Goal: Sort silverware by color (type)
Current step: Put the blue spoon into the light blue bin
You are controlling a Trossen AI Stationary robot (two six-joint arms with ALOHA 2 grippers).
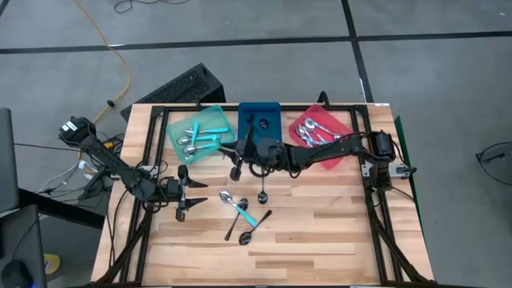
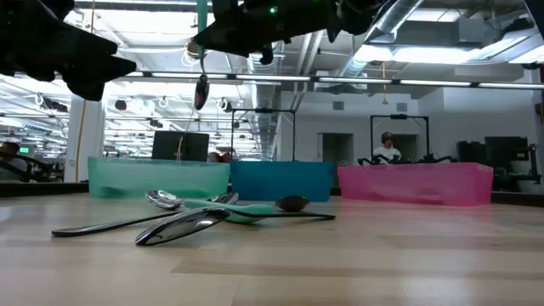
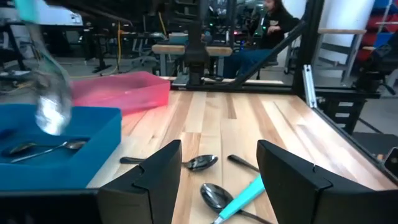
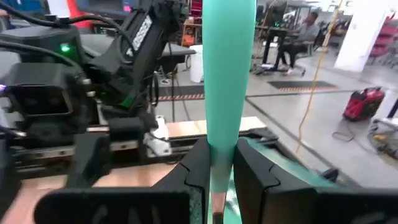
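Note:
My right gripper reaches in from the right and is shut on a teal-handled spoon, held in the air near the near corners of the teal tray and the blue tray. My left gripper stands open and level at the table's left, with nothing between its fingers. Ahead of it on the wood lie a teal-handled spoon and three black spoons. The teal tray holds teal-handled spoons, the blue tray black spoons, the red tray silver spoons. My right gripper pinches the spoon's teal handle between its two fingers, at the handle's lower end near the metal neck. The fingers come in level, across the handle. The spoon is upright and lifted clear, handle up, bowl hanging below.
The three trays stand side by side along the far edge. The loose spoons lie in a cluster at the table's middle. Bare wood runs along the near edge and near right. A dark frame borders the table; cables and a big black box lie beyond the far left corner.

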